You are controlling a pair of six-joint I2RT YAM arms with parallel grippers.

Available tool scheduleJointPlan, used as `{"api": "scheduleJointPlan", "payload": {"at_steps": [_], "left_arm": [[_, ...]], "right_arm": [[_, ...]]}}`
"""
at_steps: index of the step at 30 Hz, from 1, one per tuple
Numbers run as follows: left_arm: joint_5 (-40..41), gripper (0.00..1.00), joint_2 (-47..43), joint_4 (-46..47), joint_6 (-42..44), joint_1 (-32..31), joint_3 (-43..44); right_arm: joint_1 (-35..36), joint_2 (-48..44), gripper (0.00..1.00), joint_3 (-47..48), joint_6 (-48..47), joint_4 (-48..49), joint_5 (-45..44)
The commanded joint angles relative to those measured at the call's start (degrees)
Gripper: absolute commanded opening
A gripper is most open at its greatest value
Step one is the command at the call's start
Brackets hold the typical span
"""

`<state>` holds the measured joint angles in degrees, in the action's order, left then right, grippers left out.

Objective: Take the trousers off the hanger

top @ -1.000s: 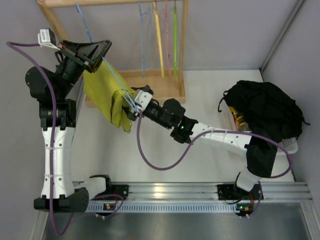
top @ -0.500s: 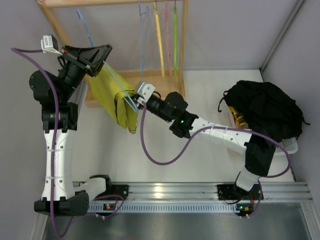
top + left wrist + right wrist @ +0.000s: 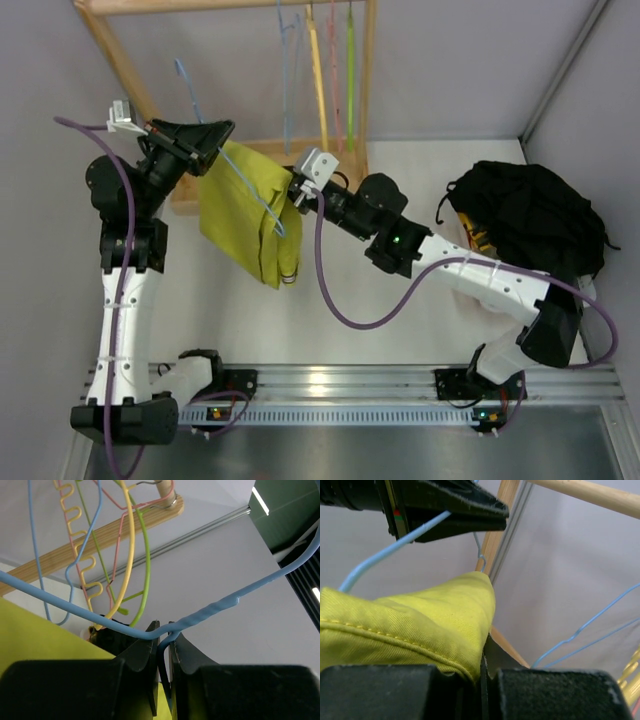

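The mustard trousers [image 3: 248, 212] hang folded over the light-blue wire hanger [image 3: 262, 204], held in the air left of centre. My left gripper [image 3: 216, 134] is shut on the hanger's wire just under its hook; in the left wrist view the blue hanger [image 3: 75, 609] runs between the closed left gripper [image 3: 165, 631], with the trousers [image 3: 35, 635] below. My right gripper [image 3: 294, 190] is shut on the right edge of the trousers. In the right wrist view the hemmed trousers [image 3: 420, 620] are pinched in the right gripper [image 3: 482, 656], and the hanger [image 3: 395, 545] leads up to the left gripper's black fingers [image 3: 460, 510].
A wooden rack [image 3: 335, 168] stands behind, with a yellow hanger [image 3: 318, 90], a green hanger [image 3: 350, 80] and other wire hangers on its rail. A heap of black clothes [image 3: 525, 215] lies at the right by the wall.
My right gripper has shut on the trousers' edge and moved right and back with it. The left arm lowered the hanger, and the cloth now hangs wider.
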<state>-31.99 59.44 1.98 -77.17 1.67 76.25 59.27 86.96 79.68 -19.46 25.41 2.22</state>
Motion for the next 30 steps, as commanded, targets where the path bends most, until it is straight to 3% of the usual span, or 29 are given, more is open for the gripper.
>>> {"api": "scheduleJointPlan", "payload": {"at_steps": [1,9,30], "left_arm": [[-1.6,0.00,-2.5,3.8,3.5,0.2,-1.9],[-4.3,0.00,-5.0,1.9,7.4,0.1,-7.6],[-7.8,0.00,-9.5,1.2,12.2,0.2,-16.7]], "right_arm": [[-1.4,-5.1,0.00,5.5,1.6,5.0,-0.8],[-4.6,-6.3,0.00,10.8,3.8,3.4,-1.7],[-4.9,-2.4,0.00,30.9,1.8,3.2,-4.2]]}}
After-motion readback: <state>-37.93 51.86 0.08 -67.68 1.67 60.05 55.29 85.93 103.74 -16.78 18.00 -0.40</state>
